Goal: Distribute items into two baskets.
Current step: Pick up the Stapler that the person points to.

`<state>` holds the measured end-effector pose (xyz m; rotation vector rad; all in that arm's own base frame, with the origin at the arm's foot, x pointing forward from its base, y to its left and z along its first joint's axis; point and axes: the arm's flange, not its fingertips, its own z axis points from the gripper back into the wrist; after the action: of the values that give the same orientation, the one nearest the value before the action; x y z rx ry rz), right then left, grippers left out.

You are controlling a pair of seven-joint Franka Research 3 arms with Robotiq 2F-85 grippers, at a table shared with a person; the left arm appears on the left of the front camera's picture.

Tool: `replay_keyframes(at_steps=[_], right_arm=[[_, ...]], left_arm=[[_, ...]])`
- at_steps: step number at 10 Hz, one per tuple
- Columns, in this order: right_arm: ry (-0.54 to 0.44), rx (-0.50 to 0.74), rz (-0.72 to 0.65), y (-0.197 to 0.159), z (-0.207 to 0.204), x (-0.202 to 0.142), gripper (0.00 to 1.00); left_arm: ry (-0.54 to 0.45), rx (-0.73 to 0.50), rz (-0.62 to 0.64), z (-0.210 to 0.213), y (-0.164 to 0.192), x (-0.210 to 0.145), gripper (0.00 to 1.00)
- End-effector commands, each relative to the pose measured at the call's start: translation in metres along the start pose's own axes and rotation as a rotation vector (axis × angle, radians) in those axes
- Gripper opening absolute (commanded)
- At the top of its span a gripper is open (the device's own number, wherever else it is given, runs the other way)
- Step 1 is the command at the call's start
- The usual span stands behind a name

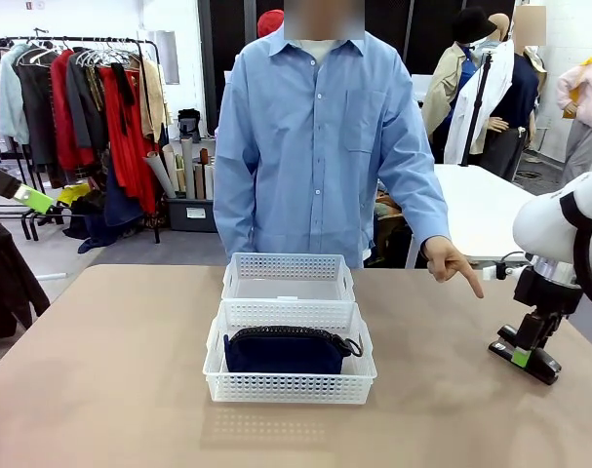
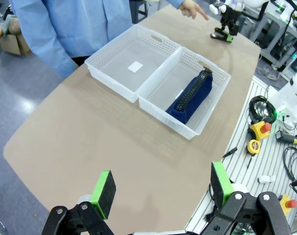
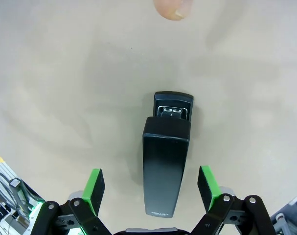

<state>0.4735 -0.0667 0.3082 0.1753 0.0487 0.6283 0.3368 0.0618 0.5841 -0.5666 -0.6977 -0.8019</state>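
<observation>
Two white perforated baskets sit mid-table, the near basket (image 1: 290,387) in front of the far basket (image 1: 288,264). The navy zip pouch (image 1: 284,350) stands on edge inside the near basket, also seen as the pouch (image 2: 191,97). The far basket (image 2: 109,62) holds only a small white label. At the right of the table the black stapler (image 3: 166,163) lies flat between the green pads of my right gripper (image 3: 151,188), which is open and straddles it from above. That stapler (image 1: 528,361) and right gripper (image 1: 521,353) sit near the right table edge. My left gripper (image 2: 162,188) hangs open high above the near left table area.
A person in a blue shirt stands at the far side, the hand (image 1: 453,263) pointing a finger down toward the stapler; the fingertip (image 3: 173,8) shows above it. Cables and tools (image 2: 260,137) lie on a bench beside the table. Clothes racks stand behind.
</observation>
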Motion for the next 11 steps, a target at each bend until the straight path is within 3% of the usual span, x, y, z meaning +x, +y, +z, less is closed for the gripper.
replay_keyframes(at_steps=[1,2,6,7,11], right_arm=[[-0.019,0.015,0.013,-0.0057,-0.0059,0.0029,0.97],[-0.016,0.012,0.014,-0.0061,-0.006,0.0036,0.88],[-0.014,0.007,0.01,-0.0069,-0.006,0.0043,0.14],[-0.016,0.004,0.007,-0.0071,-0.0061,0.0038,0.0],[-0.005,0.019,0.0,-0.0087,-0.0044,0.0058,0.0]], left_arm=[[-0.01,-0.008,-0.004,0.0001,0.0,0.0004,1.0],[-0.01,-0.008,-0.004,0.0001,0.0,0.0004,1.0],[-0.01,-0.008,-0.004,0.0001,0.0,0.0004,1.0],[-0.01,-0.008,-0.004,0.0001,0.0,0.0004,1.0],[-0.01,-0.008,-0.004,0.0001,0.0,0.0004,1.0]])
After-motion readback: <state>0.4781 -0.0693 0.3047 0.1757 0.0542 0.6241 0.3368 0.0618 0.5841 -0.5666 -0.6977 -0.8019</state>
